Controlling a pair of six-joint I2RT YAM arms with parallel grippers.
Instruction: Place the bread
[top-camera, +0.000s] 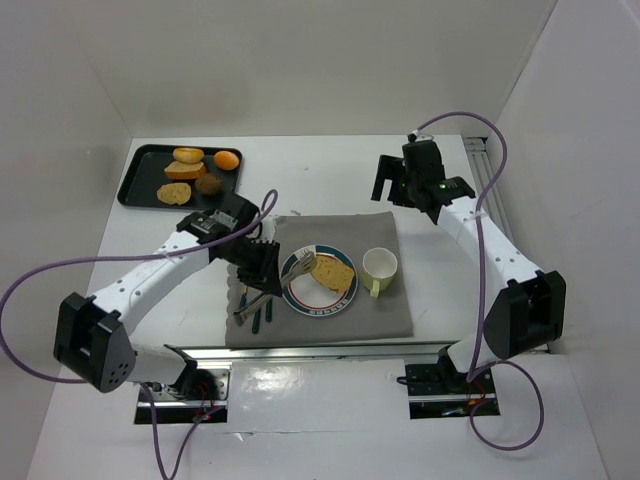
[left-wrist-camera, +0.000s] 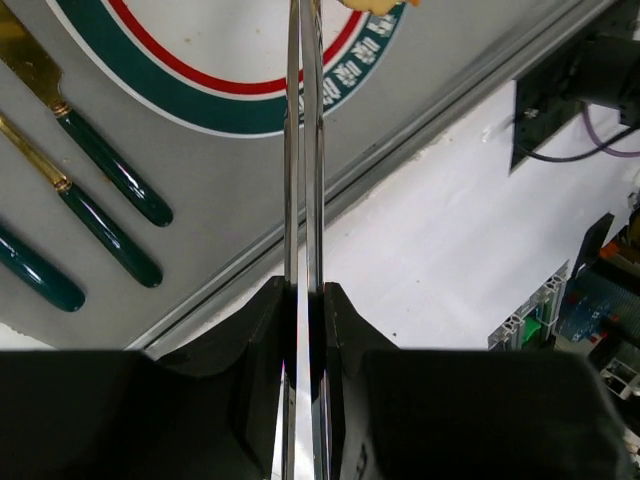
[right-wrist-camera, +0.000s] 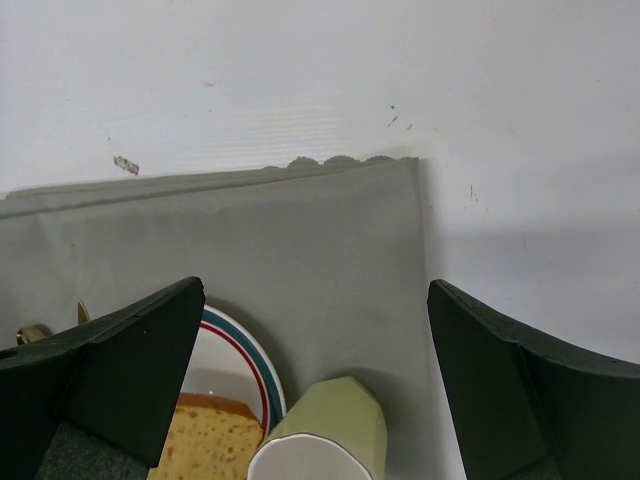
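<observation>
A yellow bread slice (top-camera: 335, 272) lies on the white plate with a green and red rim (top-camera: 318, 311) on the grey mat (top-camera: 335, 226). My left gripper (top-camera: 262, 262) is shut on metal tongs (top-camera: 299, 268), whose tips reach the slice's left edge. In the left wrist view the gripper (left-wrist-camera: 303, 300) clamps the two tong blades (left-wrist-camera: 303, 150), nearly together, over the plate rim (left-wrist-camera: 230, 110); only a crumb of bread (left-wrist-camera: 378, 3) shows at the top edge. My right gripper (top-camera: 390, 185) is open and empty above the mat's far right corner (right-wrist-camera: 312, 300).
A pale green cup (top-camera: 379, 268) stands right of the plate, also in the right wrist view (right-wrist-camera: 325, 440). Green-handled cutlery (top-camera: 255, 310) lies left of the plate. A black tray (top-camera: 138, 180) with several breads and an orange sits at the far left.
</observation>
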